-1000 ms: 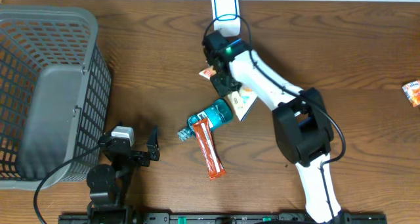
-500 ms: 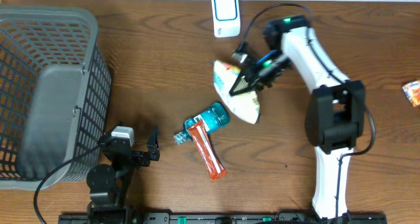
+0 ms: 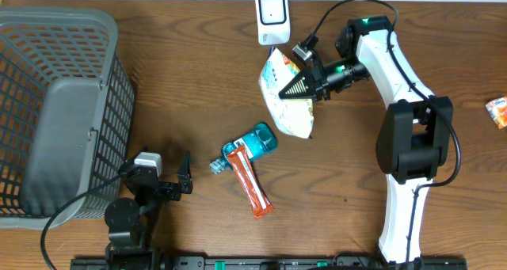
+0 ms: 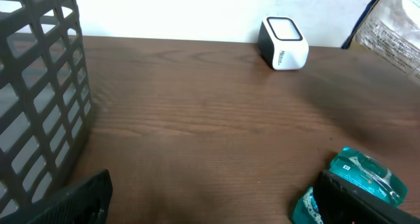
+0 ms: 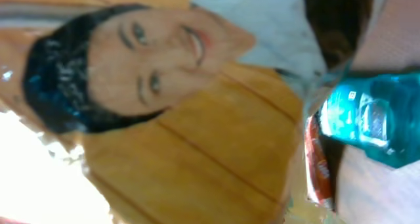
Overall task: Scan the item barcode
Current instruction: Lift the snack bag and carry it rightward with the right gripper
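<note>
Wooden table point(image 3: 182, 88); only right wrist shows bag point(image 5: 197, 158) portrait

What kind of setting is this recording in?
Likely a mock shop checkout on a wooden table: a white barcode scanner, a grey shopping basket, and packaged goods such as a snack bag.

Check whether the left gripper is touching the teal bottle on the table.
Apart. The overhead view shows a strip of table between the left gripper and the teal bottle.
</note>
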`<state>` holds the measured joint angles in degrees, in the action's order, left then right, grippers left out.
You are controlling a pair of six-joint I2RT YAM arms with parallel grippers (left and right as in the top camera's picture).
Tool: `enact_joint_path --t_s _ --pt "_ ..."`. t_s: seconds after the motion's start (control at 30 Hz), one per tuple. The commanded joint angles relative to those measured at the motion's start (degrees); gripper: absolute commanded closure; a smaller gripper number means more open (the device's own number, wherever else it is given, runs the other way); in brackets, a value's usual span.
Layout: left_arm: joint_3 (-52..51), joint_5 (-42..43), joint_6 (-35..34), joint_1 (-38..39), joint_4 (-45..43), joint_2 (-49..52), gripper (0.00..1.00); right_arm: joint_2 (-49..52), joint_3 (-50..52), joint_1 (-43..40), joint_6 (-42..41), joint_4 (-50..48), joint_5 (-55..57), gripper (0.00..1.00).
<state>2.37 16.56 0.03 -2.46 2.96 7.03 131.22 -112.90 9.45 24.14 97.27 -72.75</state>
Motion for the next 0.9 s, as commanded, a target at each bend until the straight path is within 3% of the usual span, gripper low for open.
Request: enact_joint_path --t_s 0.0,0.2,0.37,0.73,0.87 --pt "-1.55 0.33 0.35 0.02 0.79 -0.2 0.02 -2.1 -1.2 0.11 -14.82 0.24 -2.93 0.99" --pt "-1.55 0.33 0.35 0.02 0.79 -0.2 0.02 -2.1 -1.2 0.11 -41.09 0.24 5.84 0.99" --pt "-1.55 0.33 0.35 0.02 0.79 -0.2 0.02 -2.1 -1.2 0.09 -56.26 0.24 5.53 0.99" --pt "-1.55 0.33 0.35 0.02 0.79 -0.2 0.02 -2.1 -1.2 -4.98 -69.81 0.24 -1.14 0.99" --pt "-1.55 0.33 0.35 0.02 0.79 -0.2 0.02 -2.1 -1.2 -8.17 -71.3 0.24 -1.44 0.99"
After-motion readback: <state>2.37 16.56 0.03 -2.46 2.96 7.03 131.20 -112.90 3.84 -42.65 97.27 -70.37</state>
